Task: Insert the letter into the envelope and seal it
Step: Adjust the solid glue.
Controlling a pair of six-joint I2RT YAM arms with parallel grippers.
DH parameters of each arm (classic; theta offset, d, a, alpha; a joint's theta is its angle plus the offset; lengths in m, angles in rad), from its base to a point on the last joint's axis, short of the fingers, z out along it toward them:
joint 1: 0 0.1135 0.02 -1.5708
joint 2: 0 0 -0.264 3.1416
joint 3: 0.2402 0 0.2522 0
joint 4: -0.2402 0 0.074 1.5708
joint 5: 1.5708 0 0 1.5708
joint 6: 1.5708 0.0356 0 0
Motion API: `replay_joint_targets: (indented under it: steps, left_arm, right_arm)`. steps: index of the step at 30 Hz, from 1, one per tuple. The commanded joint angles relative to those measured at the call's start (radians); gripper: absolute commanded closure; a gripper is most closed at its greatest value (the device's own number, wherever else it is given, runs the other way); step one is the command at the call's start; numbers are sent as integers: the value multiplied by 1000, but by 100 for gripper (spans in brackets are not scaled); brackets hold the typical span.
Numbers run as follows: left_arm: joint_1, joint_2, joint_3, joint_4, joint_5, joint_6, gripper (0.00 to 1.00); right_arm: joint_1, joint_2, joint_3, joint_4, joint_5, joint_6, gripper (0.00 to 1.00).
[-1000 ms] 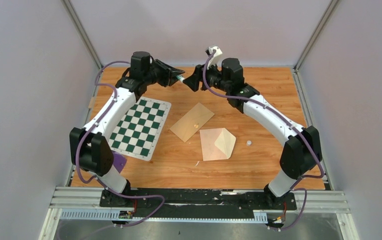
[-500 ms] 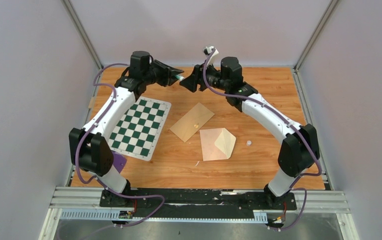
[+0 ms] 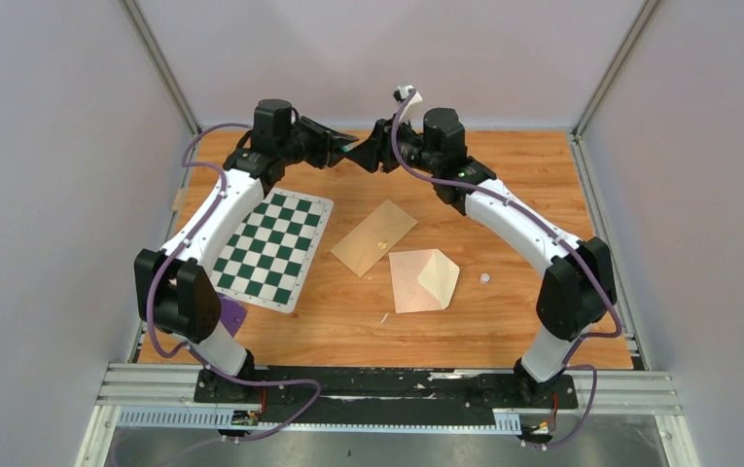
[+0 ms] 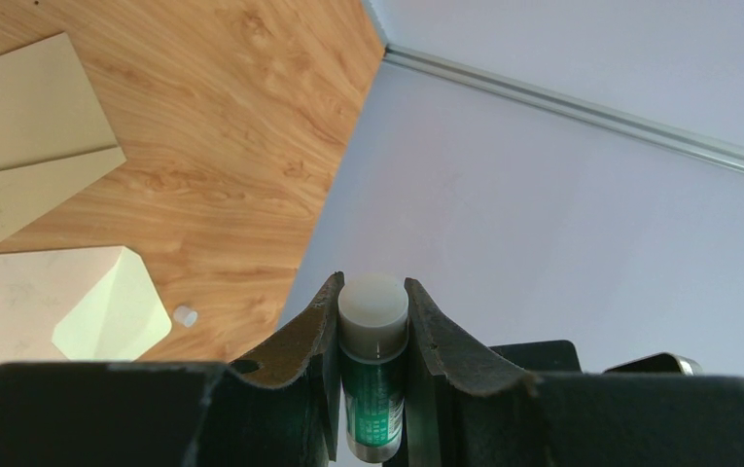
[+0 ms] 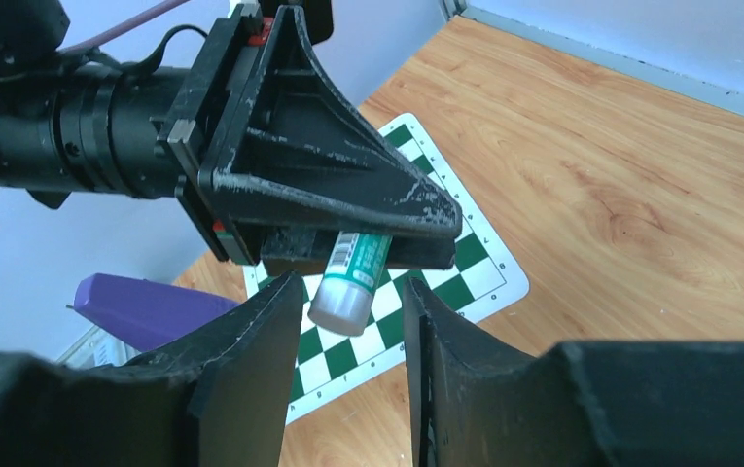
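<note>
Overhead view of a wooden table (image 3: 533,175) with two robot arms meeting in the air above its far edge.

Left gripper (image 4: 372,292): fingers pinching a green-labelled plastic glue stick (image 5: 356,261) around its body, pale end poking out towards the other arm. Right gripper (image 5: 351,297): fingers spread on either side of that pale end, with a gap showing on both sides and no grip yet.

Risks, as a judgement: stick lying askew between the right fingers, so an off-centre squeeze could twist it in the left pinch. A hard pull might also drag the whole tube free and drop it at the far edge, well away from the paper.

Pale cream paper envelope (image 3: 407,287) flat near the table's middle, a little towards the near edge, held by nothing. Pointed flap open, tip aimed at the right edge; body close to square, so longest line running left to right through the flap. Loose enough to slide under glue pressure.

Letter: no bordered sheet visible; perhaps already inside the envelope, cannot tell. Gold-marked tan paper rectangle (image 3: 374,237) just beside the envelope, towards the far edge.
</note>
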Motion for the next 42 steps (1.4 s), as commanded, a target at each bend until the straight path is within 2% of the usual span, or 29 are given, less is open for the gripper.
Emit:
replay_joint_targets:
  steps: [1,7,10,12,20,23,25,32,35,36,39,42]
  left_arm:
    - [-5,-31,33,6,-8,-18,100]
    - [-5,-38,26,10,-8,-27,100]
    - [-4,-41,27,9,-8,-27,100]
    - [-5,-42,28,8,-9,-25,100]
    - [-6,-37,26,-1,-8,-34,100]
    - [-6,-37,23,-5,-8,-37,100]
    - [-7,-37,18,-5,-8,-37,100]
    - [-9,-35,12,-8,-7,-43,100]
    - [-9,-38,9,-9,-7,-44,100]
    - [-9,-39,8,-11,-7,-44,100]
    - [-9,-41,5,-14,-6,-46,100]
    - [-9,-39,7,-14,-5,-49,100]
  right_arm:
    - [23,32,63,51,53,41,58]
    - [33,39,63,44,66,47,61]
    - [38,37,61,43,70,47,69]
    - [40,35,61,46,85,46,70]
    - [47,29,77,55,157,21,67]
    - [53,22,73,53,176,10,54]
    - [53,16,68,53,177,11,53]
    - [58,12,59,53,178,8,66]
    - [60,10,60,54,184,4,74]
    - [60,9,61,55,190,3,74]
    - [63,7,68,59,210,0,62]
    - [62,8,71,60,216,-4,61]
